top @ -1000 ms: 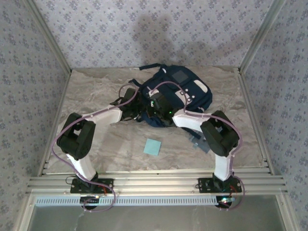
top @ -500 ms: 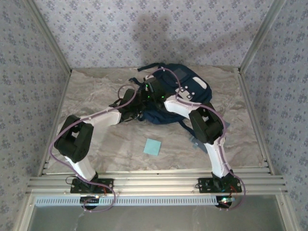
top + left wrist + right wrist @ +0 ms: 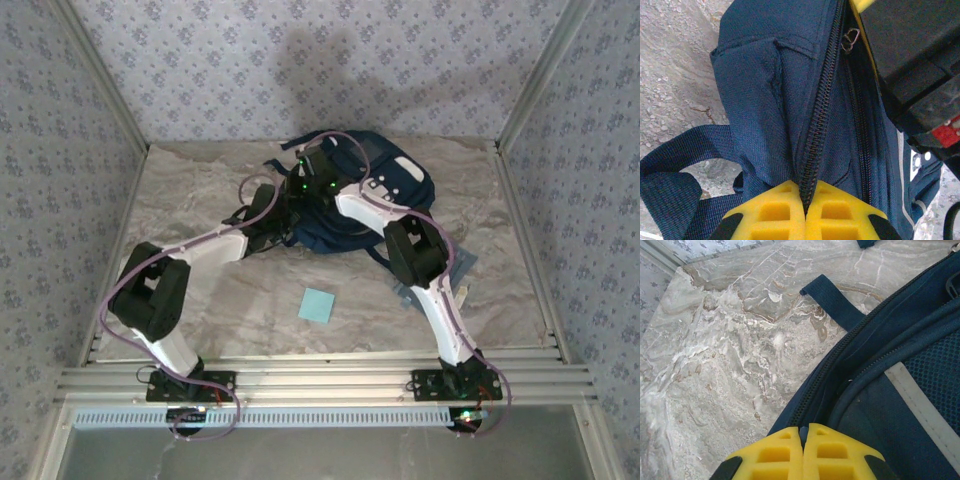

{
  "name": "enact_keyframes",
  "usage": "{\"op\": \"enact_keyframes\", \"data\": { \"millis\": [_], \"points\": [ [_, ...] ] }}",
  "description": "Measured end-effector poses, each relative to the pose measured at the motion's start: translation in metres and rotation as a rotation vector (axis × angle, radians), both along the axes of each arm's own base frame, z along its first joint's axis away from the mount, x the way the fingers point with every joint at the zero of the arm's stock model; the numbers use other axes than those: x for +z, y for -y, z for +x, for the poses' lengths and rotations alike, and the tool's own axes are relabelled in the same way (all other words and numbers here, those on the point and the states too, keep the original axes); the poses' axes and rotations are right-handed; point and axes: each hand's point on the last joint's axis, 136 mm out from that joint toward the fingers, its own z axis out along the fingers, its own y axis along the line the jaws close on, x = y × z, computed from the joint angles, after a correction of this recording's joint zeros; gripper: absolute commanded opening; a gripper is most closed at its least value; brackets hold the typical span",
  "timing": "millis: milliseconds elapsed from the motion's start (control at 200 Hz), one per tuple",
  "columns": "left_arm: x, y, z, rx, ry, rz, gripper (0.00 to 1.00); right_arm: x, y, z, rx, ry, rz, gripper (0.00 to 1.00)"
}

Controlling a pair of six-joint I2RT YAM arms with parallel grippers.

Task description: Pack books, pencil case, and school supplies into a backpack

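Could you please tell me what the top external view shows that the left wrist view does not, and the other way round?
The top external view adds the light-blue square pad on the marble table and the pencil case, partly under the right arm. The left wrist view adds the shut zipper, a metal pull ring and the left gripper closed on that seam. Both show the navy backpack and the marble table.

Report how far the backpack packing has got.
Done: nothing visibly packed yet. In hand: the left fingers and right fingers both pinch the backpack along its zipper, which looks closed there. Left: the light-blue pad and pencil case lie on the table.
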Motion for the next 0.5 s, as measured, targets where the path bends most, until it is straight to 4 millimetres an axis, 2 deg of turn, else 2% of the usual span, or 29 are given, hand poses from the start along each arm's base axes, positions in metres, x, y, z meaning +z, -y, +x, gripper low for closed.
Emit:
{"op": "enact_keyframes", "data": {
  "millis": [290,335,390,440,500],
  "points": [
    [0.010,-0.008,0.000,0.013,0.035,-0.008,0.00,0.002,-0.005,0.004,0.055,-0.083,0.057,0.00],
    [0.013,-0.008,0.000,0.013,0.038,-0.008,0.01,0.004,-0.006,0.003,0.069,-0.089,0.069,0.11],
    [0.014,-0.009,-0.002,0.011,0.037,-0.005,0.01,0.006,-0.008,0.002,0.082,-0.102,0.091,0.31],
    [0.012,-0.005,-0.011,-0.023,0.006,-0.006,0.01,0.014,-0.005,0.014,0.063,-0.052,0.116,0.45],
    [0.008,0.005,-0.027,-0.078,-0.033,-0.005,0.01,0.018,0.010,0.032,0.014,-0.008,0.149,0.66]
  ]
}}
